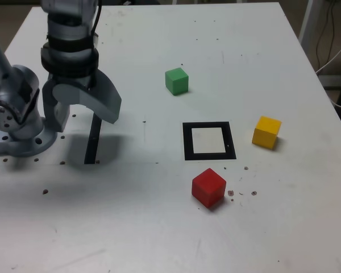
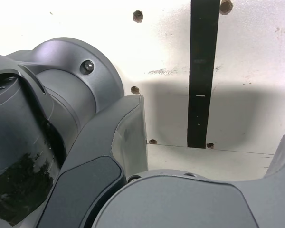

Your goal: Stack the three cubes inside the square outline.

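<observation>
- At the exterior view's left, we hang our gripper (image 1: 82,111) above the table (image 1: 159,227), jaws spread wide and empty. We judge this a ready pose: nothing is picked, so wide jaws suit a first approach to any cube.
- Just under it lies a narrow black strip (image 1: 92,142), which the wrist view shows running straight across the white surface (it is no part of the goal, only a mark near the arm's base (image 1: 20,136)). The wrist view shows no cube, since the gripper points down at this bare patch.
- Further right, the green cube (image 1: 177,80) sits alone toward the far side, well apart from the gripper and clear of the other cubes.
- Near the middle, the square outline (image 1: 208,140) lies flat with its white centre bare, so we judge the stack not yet begun.
- Just in front of the outline, the red cube (image 1: 208,187) rests close to the frame without touching it, turned a little askew. It looks the easiest first pick, being nearest the target.
- At the exterior view's right, the yellow cube (image 1: 266,132) stands beside the outline, apart from it (also slightly turned, so the jaws may need squaring to its faces).
</observation>
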